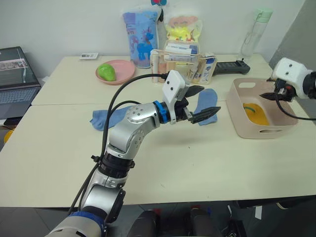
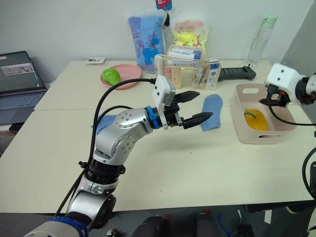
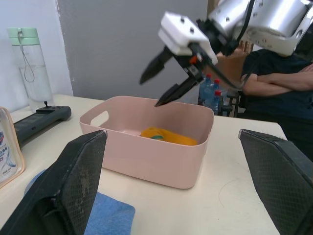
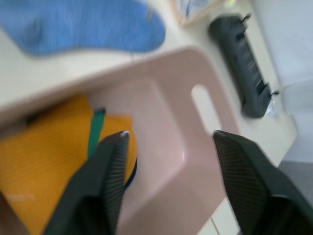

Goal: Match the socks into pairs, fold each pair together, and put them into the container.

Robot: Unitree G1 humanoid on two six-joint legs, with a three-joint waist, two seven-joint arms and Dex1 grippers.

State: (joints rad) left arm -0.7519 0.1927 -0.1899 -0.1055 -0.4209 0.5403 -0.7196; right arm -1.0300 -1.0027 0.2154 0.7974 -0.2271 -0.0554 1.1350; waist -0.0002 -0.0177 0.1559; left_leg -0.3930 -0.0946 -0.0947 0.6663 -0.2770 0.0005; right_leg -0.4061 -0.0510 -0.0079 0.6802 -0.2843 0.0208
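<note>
— Which arm goes for the light blue sock (image 2: 211,111) near the table's middle?

— Probably the left gripper (image 2: 193,107), jaws spread wide and empty. The sock lies flat just past its fingertips at about one o'clock, long axis running from six to twelve.

— And the right gripper (image 1: 269,96)?

— Open too, over the pink bin (image 1: 241,120) at three o'clock, where a folded yellow pair (image 1: 256,113) lies. A second blue sock (image 1: 102,118) sits at nine o'clock, behind the left arm.

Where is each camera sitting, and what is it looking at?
Head eyes: look down over the table; left gripper open above a light blue sock, right gripper above the container.
Left wrist: faces the container and right gripper.
Right wrist: looks into the container at the yellow socks.
All share the container.
</note>
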